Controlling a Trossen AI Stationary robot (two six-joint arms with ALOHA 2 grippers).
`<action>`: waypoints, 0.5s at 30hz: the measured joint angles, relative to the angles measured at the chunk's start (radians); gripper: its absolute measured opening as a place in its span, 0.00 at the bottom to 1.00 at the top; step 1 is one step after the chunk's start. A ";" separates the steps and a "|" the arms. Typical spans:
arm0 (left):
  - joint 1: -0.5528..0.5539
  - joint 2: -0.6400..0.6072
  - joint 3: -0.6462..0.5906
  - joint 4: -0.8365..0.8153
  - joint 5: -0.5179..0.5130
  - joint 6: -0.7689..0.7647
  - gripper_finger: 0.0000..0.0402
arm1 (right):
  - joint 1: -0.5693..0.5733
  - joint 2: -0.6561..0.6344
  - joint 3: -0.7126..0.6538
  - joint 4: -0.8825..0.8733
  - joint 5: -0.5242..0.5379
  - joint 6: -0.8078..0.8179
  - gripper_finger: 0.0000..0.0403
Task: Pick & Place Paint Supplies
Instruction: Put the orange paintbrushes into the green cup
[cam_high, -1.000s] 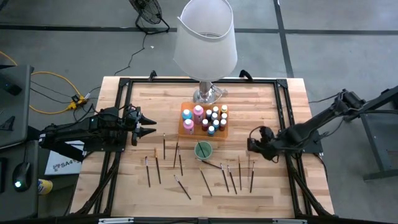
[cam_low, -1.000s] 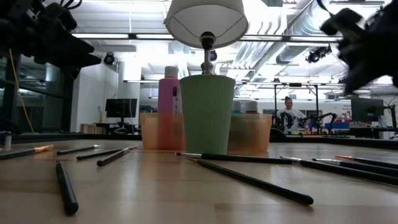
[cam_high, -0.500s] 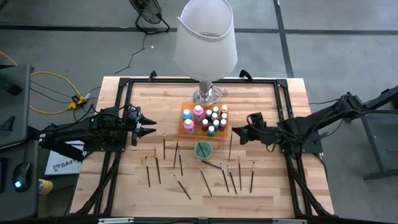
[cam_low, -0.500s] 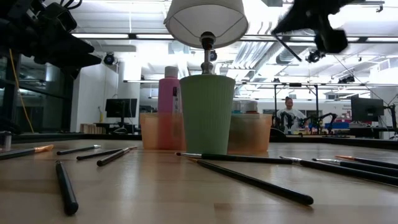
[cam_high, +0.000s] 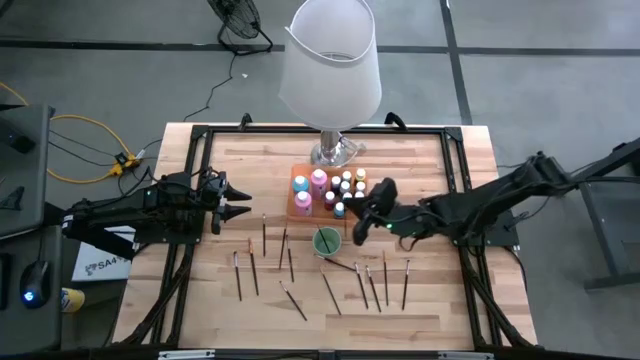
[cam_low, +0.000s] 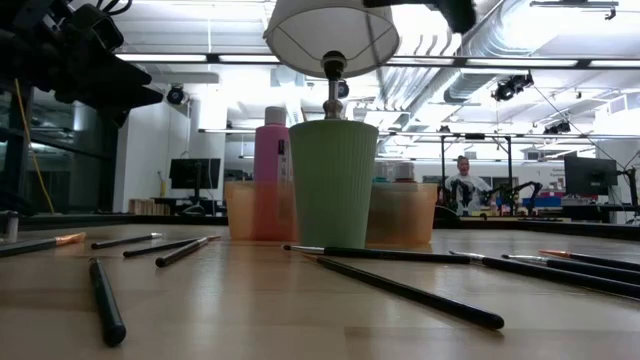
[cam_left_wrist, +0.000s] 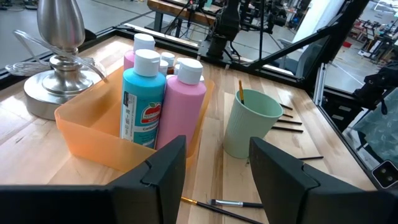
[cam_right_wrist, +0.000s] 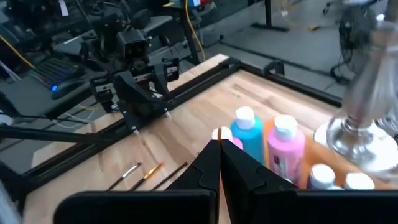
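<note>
An orange tray (cam_high: 330, 208) holds small paint bottles (cam_high: 347, 186) plus taller pink (cam_left_wrist: 185, 102) and teal (cam_left_wrist: 142, 99) bottles. In front of it stands a green cup (cam_high: 326, 241) with one brush inside. Thin dark brushes (cam_high: 290, 265) lie flat on the wooden table. My right gripper (cam_high: 358, 224) hovers right of the cup and tray, pointing toward the table's left, and is shut on a thin brush. My left gripper (cam_high: 238, 201) waits open at the table's left side, its fingers (cam_left_wrist: 165, 171) empty. My right gripper pinches a thin brush between its two shut fingers. The brush's short orange end (cam_right_wrist: 218, 133) shows past the fingertips; more of the brush shows beyond the fingers. The fingers come almost level from the table's right side. The brush is lifted clear of the table.
A tall lamp with a big white shade (cam_high: 330, 55) and metal base (cam_high: 335, 152) stands right behind the tray. A black frame (cam_high: 195, 140) runs around the tabletop. More brushes (cam_high: 385, 280) lie near the front, right of the cup.
My right gripper has risen from the row of brushes at the right and gone toward the table's left, to beside the cup and tray, rolling its wrist on the way. It stayed shut and carried one brush up off the table.
</note>
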 joint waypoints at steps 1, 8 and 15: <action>0.000 0.000 0.000 0.000 0.000 0.000 0.43 | 0.000 0.022 0.005 0.026 0.009 -0.016 0.01; 0.000 0.000 0.000 0.000 0.000 0.000 0.43 | 0.000 0.159 0.011 0.181 0.014 -0.075 0.01; 0.000 0.000 0.000 0.000 0.000 0.000 0.43 | 0.011 0.220 0.011 0.205 0.033 -0.123 0.01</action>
